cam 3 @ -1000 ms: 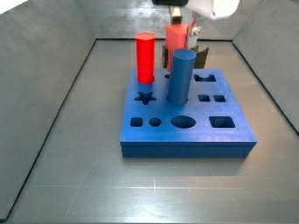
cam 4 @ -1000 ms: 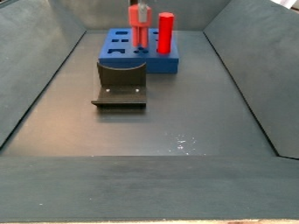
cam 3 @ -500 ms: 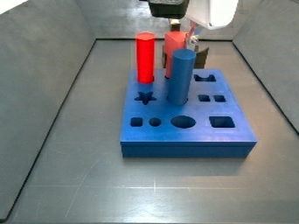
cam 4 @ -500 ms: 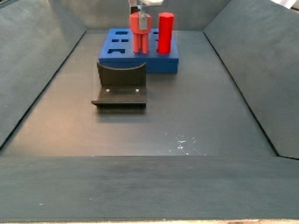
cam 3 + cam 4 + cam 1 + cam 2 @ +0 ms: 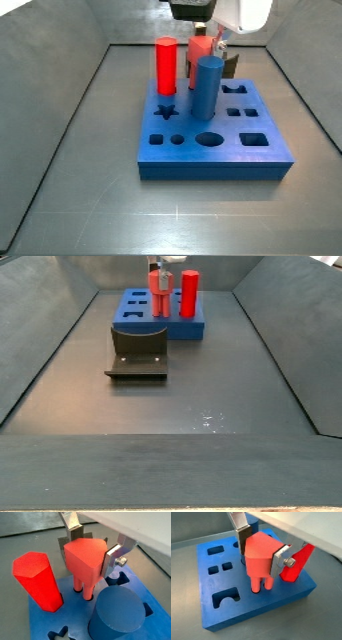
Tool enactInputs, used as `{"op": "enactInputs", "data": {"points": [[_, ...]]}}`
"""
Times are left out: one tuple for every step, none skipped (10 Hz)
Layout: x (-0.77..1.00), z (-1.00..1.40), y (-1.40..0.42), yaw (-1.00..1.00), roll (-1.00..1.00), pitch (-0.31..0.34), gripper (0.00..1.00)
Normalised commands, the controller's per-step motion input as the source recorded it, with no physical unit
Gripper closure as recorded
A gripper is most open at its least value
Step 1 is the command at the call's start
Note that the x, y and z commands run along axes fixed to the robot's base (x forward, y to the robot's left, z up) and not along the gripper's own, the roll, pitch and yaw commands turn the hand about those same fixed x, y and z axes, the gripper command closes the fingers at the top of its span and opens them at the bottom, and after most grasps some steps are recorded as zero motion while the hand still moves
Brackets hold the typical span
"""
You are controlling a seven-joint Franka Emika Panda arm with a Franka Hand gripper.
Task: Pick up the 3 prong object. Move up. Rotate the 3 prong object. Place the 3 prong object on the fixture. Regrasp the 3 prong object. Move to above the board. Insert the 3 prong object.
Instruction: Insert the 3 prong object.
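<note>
Even, soft overhead light; low-resolution frames, faint floor glare.

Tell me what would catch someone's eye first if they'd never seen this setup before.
Probably the salmon-red 3 prong object, clamped between the silver fingers of the gripper, with its prongs down at the top of the blue board. Next, the tall red peg and the thick blue peg standing on the board at the back of the grey bin. The dark fixture sits on the floor beside the board.
</note>
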Motion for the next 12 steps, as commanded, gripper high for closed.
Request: {"op": "enactInputs", "data": {"points": [[0.03,-0.25,-0.06,0.38,0.12,-0.001,1.0],[0.0,0.0,-0.13,0.0,0.02,0.0,1.0],[0.0,0.0,0.0,0.0,0.0,-0.013,1.0],[0.03,-0.07,0.0,0.0,0.0,0.0,1.0],[0.0,-1.0,0.0,0.05,0.16,-0.046,1.0],[-0.06,-0.97,0.01,0.15,0.2,-0.053,1.0],[-0.05,-0.97,0.04,0.21,0.17,-0.087,1.0],[-0.09,-1.0,0.03,0.25,0.15,-0.089,1.0],[-0.11,-1.0,0.06,0.32,0.14,-0.099,1.0],[-0.04,-0.98,0.06,0.33,0.15,-0.091,1.0],[0.0,0.0,0.0,0.0,0.0,0.006,1.0],[0.0,0.0,0.0,0.0,0.0,0.0,1.0]]}}
